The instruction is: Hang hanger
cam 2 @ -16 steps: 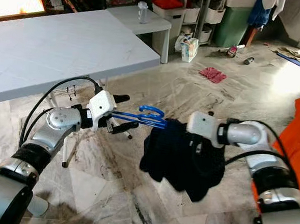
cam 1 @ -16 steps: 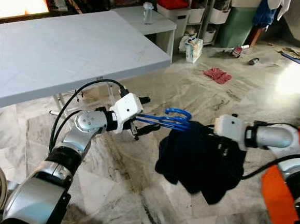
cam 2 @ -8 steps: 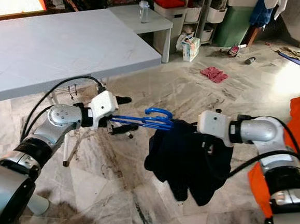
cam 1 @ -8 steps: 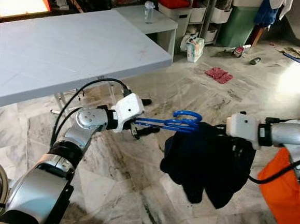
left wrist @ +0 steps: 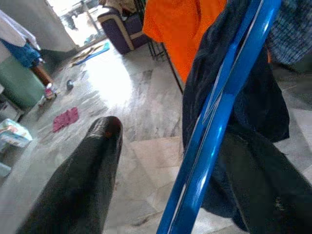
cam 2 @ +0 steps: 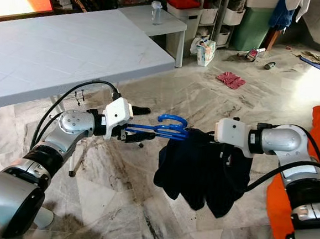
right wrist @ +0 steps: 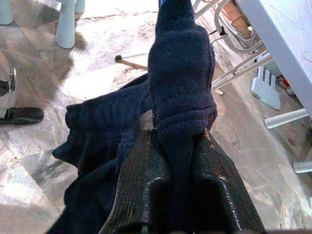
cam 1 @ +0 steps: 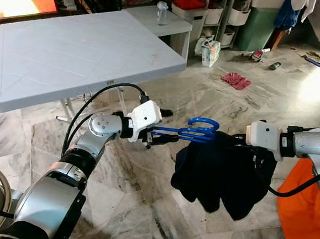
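A blue plastic hanger [cam 1: 195,134] lies level in the air between my two arms, its hook [cam 1: 203,123] upward. My left gripper [cam 1: 157,137] is open around the hanger's left end; in the left wrist view the blue bar [left wrist: 219,122] runs between the black fingers [left wrist: 78,185]. A dark navy garment [cam 1: 222,171] is draped over the hanger's right half and hangs down above the floor. My right gripper [right wrist: 175,131] is shut on a fold of that navy cloth, its fingers buried in the fabric near the hanger's right end [cam 1: 238,141].
A large white folding table [cam 1: 71,51] stands at the back left, its legs close behind my left arm. An orange garment [cam 1: 302,214] hangs at the right edge. A red cloth [cam 1: 235,79] lies on the marble floor; a small white table [cam 1: 178,22] and storage bins stand behind.
Both arms have moved with the hanger and garment a little to the right, the right arm rising slightly. Both grippers are unchanged, and the camera has shifted slightly.
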Controlling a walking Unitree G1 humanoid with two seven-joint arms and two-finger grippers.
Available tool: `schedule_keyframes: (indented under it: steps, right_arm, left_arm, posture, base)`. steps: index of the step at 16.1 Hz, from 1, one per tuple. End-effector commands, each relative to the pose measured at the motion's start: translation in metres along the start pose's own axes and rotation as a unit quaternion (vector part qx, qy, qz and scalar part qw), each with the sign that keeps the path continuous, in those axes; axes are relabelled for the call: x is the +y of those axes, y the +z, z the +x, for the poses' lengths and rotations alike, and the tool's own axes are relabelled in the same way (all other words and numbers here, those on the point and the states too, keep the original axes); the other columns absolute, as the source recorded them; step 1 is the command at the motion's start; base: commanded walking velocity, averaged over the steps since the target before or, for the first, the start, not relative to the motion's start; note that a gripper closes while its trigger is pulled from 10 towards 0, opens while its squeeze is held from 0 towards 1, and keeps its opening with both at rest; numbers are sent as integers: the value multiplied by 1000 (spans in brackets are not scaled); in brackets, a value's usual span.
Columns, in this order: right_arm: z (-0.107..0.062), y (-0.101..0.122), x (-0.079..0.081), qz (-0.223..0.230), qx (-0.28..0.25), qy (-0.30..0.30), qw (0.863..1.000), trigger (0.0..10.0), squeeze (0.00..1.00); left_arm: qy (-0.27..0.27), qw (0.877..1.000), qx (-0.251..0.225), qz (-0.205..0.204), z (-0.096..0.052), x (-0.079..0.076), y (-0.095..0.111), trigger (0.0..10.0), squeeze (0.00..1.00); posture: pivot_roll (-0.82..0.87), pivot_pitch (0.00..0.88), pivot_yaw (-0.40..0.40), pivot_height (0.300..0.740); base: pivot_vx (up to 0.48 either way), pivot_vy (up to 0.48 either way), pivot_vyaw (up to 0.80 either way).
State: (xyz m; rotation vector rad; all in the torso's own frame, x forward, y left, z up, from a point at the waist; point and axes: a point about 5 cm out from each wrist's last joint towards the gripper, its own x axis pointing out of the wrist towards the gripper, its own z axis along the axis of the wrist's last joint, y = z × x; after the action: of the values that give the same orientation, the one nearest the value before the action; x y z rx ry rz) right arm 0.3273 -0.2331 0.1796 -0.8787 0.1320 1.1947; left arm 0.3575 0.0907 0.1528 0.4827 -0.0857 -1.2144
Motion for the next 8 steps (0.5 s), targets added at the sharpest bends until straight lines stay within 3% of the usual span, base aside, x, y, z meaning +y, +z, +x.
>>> schedule_keyframes:
  steps: [1, 8]
  right_arm:
    - [-5, 5, -4, -20, -4, -5, 1000, 10000, 0]
    - [-5, 4, -3, -20, -3, -13, 1000, 10000, 0]
  left_arm:
    - [-3, 1000, -6, 3, -1, 4, 4, 0, 0]
    - [-28, 1000, -11, -3, 0, 0, 3, 0, 0]
  posture:
    - [-67, 0, 37, 740]
    - [-71, 0, 38, 740]
  base:
    - [0, 0, 0]
    - [0, 0, 0]
